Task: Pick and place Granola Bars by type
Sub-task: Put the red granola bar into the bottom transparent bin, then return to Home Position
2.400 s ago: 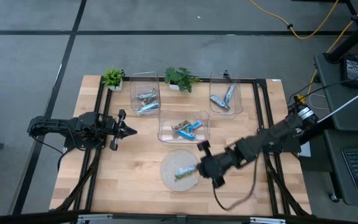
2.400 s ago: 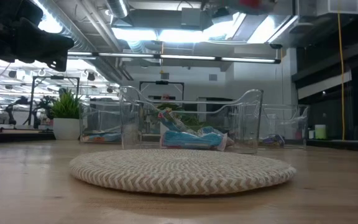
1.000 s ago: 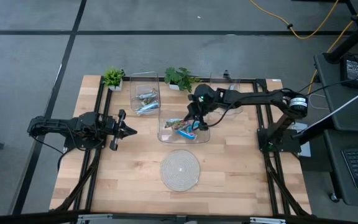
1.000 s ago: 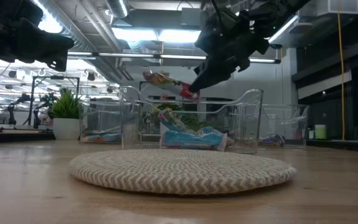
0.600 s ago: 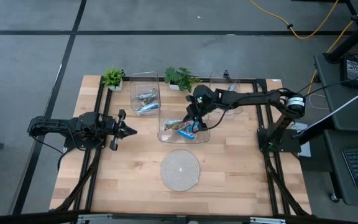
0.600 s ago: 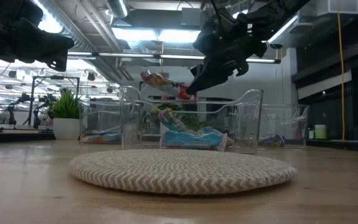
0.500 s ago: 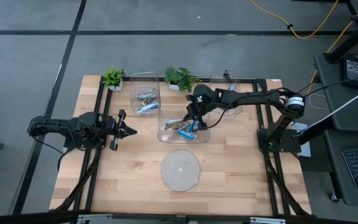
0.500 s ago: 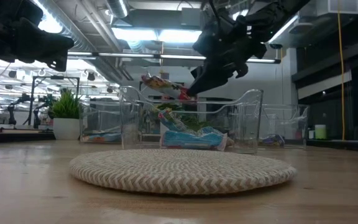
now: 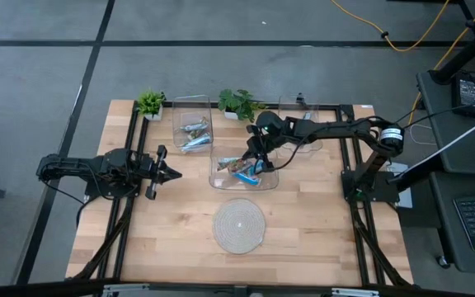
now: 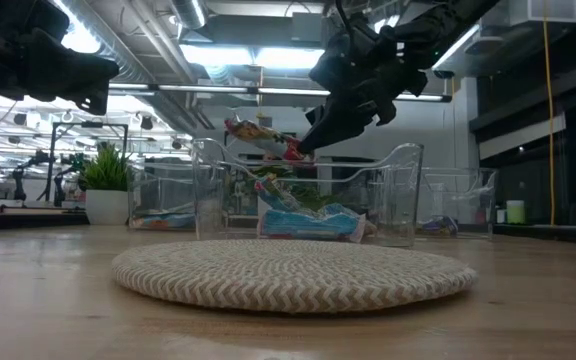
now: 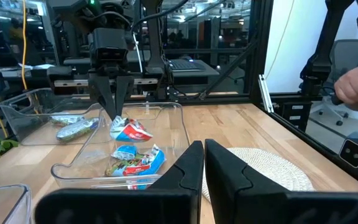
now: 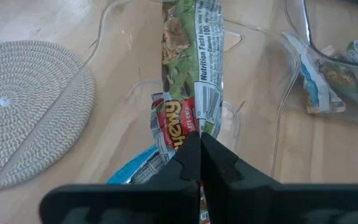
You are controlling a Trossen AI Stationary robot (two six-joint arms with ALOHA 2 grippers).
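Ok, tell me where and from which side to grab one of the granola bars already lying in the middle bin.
Judging by its pose, take the blue bar across its narrow width near mid-length, coming straight down through the open top of the middle bin; the clear walls block any side approach. The right gripper, shut on the red and green bar, hangs above and must release first.

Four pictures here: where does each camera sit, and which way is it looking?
High: overhead, looking down on table and both arms.
Low: table height, across mat; right gripper above.
Left wrist: past shut left gripper toward middle bin.
Right wrist: down its fingers at held bar.
Shared: bar and bin show in all.
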